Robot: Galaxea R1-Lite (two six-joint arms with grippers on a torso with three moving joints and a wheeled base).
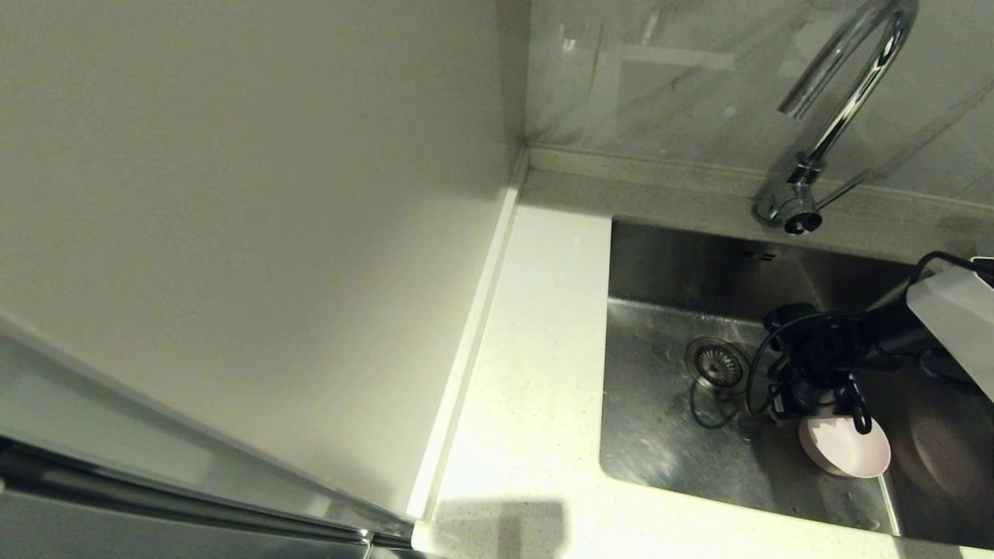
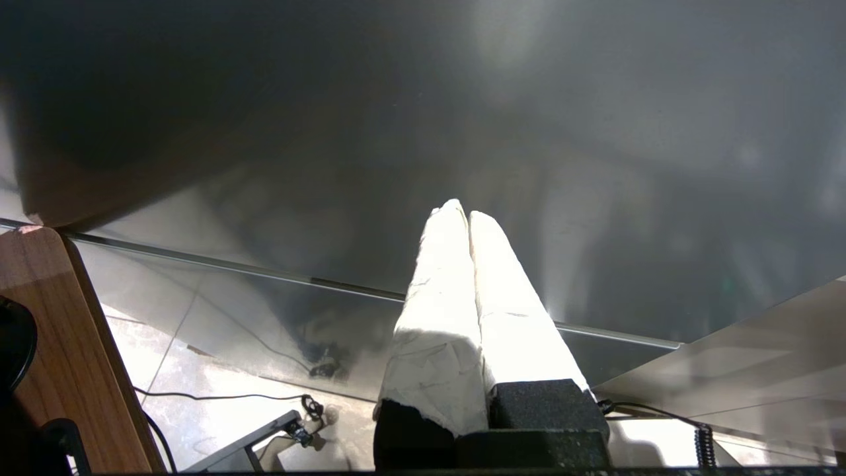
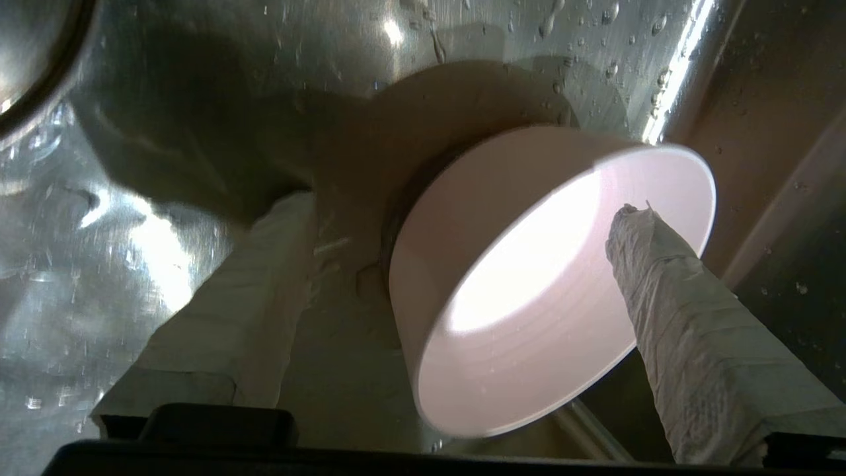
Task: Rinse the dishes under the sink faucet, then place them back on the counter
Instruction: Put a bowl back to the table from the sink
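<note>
A pale pink bowl [image 1: 845, 446] lies tilted on the floor of the steel sink [image 1: 668, 442], against its right-hand wall. My right gripper [image 1: 827, 407] hangs low over it, open. In the right wrist view one taped finger [image 3: 277, 264] stands outside the pink bowl [image 3: 529, 291] and the other finger [image 3: 667, 291] crosses its rim at the far side. The chrome faucet [image 1: 846, 101] arches above the back edge. The white and the yellow-green bowl are out of view. My left gripper [image 2: 462, 213] is shut on nothing, away from the sink.
The round drain strainer [image 1: 716, 363] lies just left of my right gripper, with two overflow slots [image 1: 759, 254] in the back wall. White speckled counter [image 1: 536, 373] runs along the sink's left side. A cream wall panel [image 1: 233, 233] stands further left.
</note>
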